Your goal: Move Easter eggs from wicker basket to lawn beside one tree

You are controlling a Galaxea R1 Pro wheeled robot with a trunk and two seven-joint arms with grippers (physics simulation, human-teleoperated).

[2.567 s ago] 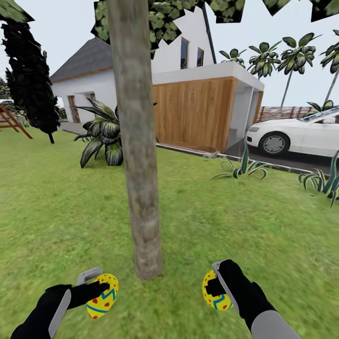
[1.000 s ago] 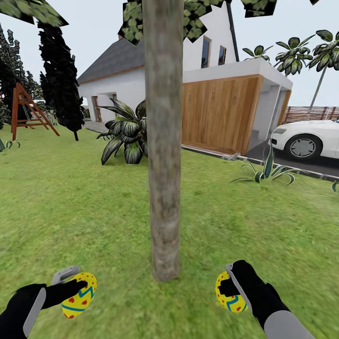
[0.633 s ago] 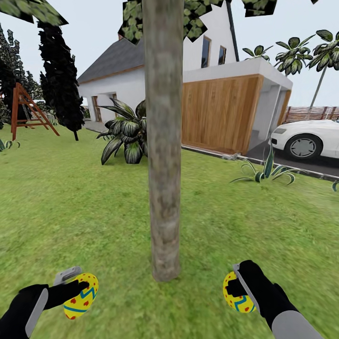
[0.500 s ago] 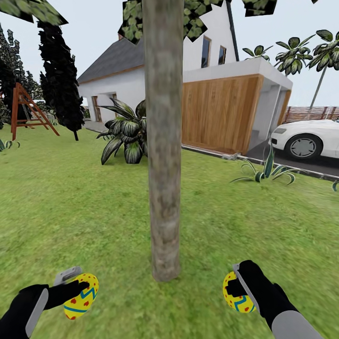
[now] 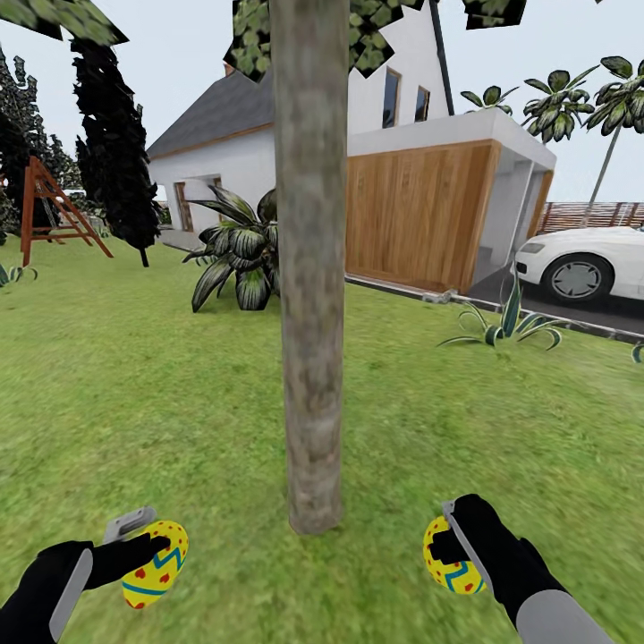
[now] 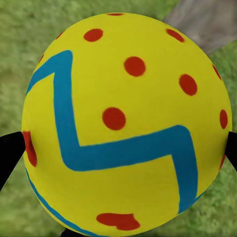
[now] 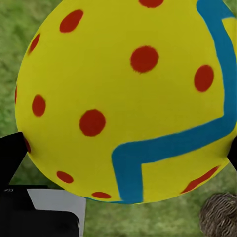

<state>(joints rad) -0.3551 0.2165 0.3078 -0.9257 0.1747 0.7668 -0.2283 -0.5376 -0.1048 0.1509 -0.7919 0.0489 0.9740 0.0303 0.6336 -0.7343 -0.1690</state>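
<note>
The tree [image 5: 309, 268] rises straight ahead, its grey-brown trunk meeting the lawn [image 5: 134, 402] just beyond my hands. My left gripper [image 5: 148, 547] is shut on a yellow Easter egg [image 5: 156, 565] with a blue zigzag and red dots, low to the left of the trunk base. That egg [image 6: 126, 123] sits between black fingertips [image 6: 10, 153] in the left wrist view. To the right of the trunk, my right gripper [image 5: 447, 547] is shut on a second Easter egg [image 5: 453, 568]. It looms large [image 7: 128, 98] in the right wrist view. I cannot tell whether the brown rough round shape [image 7: 219, 215] is the wicker basket.
A broad-leaved plant [image 5: 240, 259] grows behind the tree, a spiky plant [image 5: 503, 331] to the right. A white house with a wooden garage [image 5: 420, 215] and a white car [image 5: 586, 261] on the driveway stand beyond. A red wooden frame [image 5: 49, 210] is far left.
The view has swung left, so the tree now sits near centre. My right gripper with its egg has stayed nearly still over the last second; so has the left.
</note>
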